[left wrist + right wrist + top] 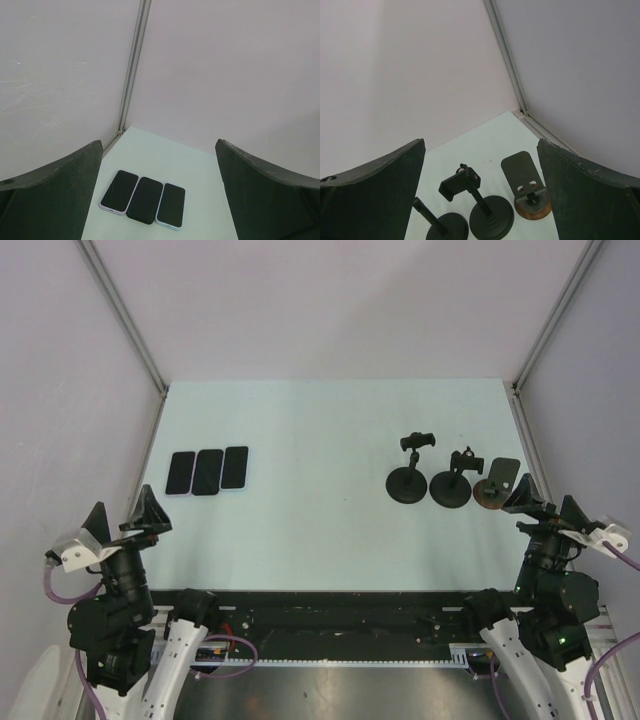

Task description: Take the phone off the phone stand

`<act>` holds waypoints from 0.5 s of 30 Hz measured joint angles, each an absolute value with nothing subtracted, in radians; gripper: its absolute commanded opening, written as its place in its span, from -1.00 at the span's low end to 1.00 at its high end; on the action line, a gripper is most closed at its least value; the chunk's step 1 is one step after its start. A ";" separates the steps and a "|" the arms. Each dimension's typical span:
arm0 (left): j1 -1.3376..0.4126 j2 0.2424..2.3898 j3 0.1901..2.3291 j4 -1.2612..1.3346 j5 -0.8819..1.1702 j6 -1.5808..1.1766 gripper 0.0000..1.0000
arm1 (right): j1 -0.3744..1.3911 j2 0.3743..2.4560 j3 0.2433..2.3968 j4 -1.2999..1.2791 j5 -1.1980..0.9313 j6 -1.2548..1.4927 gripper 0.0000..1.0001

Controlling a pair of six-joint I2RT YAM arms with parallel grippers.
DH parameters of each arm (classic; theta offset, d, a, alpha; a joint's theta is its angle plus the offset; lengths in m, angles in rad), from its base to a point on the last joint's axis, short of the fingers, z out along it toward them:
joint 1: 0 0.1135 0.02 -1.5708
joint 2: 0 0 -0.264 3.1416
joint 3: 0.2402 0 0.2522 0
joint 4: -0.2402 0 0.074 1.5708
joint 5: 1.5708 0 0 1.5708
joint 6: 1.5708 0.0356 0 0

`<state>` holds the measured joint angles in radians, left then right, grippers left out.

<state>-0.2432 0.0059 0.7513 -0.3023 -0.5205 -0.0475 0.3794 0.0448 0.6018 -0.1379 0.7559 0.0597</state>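
Three phones lie flat side by side on the table at the left: a white-cased one (181, 473), a black one (208, 472) and a light-blue-cased one (234, 467). They also show in the left wrist view (143, 199). Three phone stands are at the right: two black clamp stands (408, 480) (452, 485) and a grey plate stand on a wooden base (495, 487). None holds a phone. My left gripper (128, 524) is open and empty near the front left. My right gripper (545, 508) is open and empty just right of the stands.
The table (330, 430) is pale green, enclosed by white walls at the back and both sides. A metal rail (330, 625) runs along the near edge between the arm bases.
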 measured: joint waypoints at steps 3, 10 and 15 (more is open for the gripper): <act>-0.243 0.006 0.750 -0.297 -0.521 -0.047 1.00 | 0.367 0.045 0.602 -0.137 0.751 0.070 1.00; -0.243 0.006 0.737 -0.294 -0.521 -0.047 1.00 | 0.353 0.044 0.600 -0.137 0.751 0.079 0.99; -0.243 0.006 0.732 -0.294 -0.521 -0.047 1.00 | 0.347 0.044 0.592 -0.137 0.751 0.079 0.99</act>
